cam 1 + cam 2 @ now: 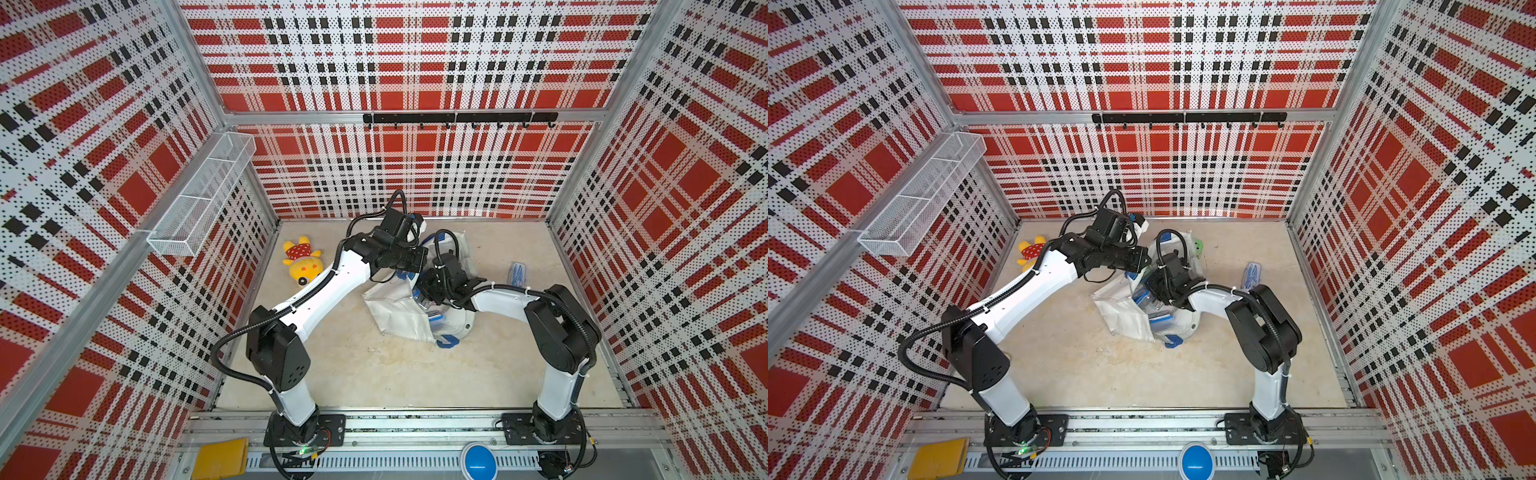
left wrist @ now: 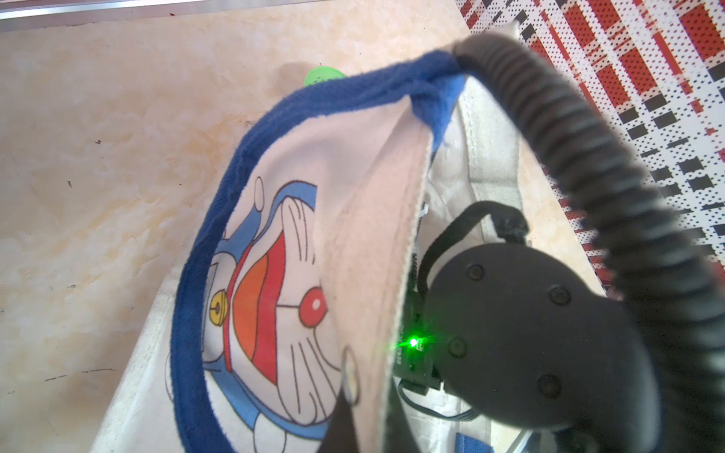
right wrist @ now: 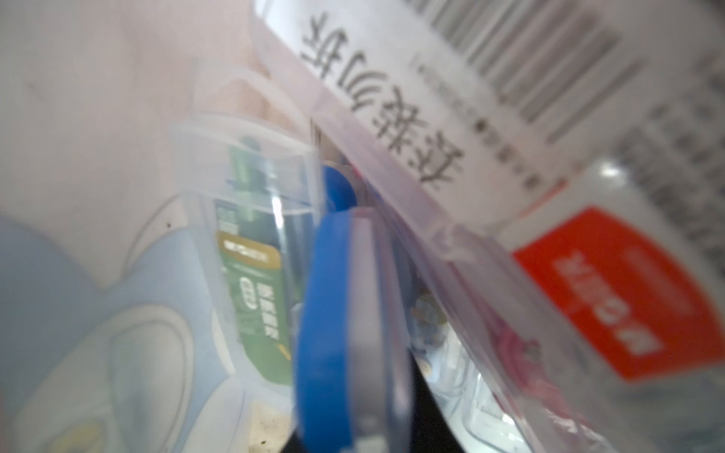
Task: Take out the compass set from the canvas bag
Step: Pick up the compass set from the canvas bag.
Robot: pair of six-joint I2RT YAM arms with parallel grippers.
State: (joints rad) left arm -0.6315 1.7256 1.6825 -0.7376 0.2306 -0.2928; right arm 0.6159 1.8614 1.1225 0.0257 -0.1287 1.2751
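We see, close up and blurred, the white cloth of the canvas bag [image 3: 98,117], which carries a pale blue print. A clear plastic case [image 3: 255,235] with a green label sits just beside a blue-rimmed case [image 3: 325,333]. A clear packet [image 3: 412,117] with a barcoded white label and a red label [image 3: 612,290] slants across them.

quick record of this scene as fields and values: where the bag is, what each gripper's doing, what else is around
bag: canvas bag lies crumpled mid table, one side raised
left arm: left gripper shut on the bag's raised rim, near the blue strap
right arm: right gripper reaches into the bag's mouth; open or shut unclear
inside bag: clear plastic packs, blurred
outside bag: plush toy near the left arm; clear pack near the right arm
compass set: not identifiable
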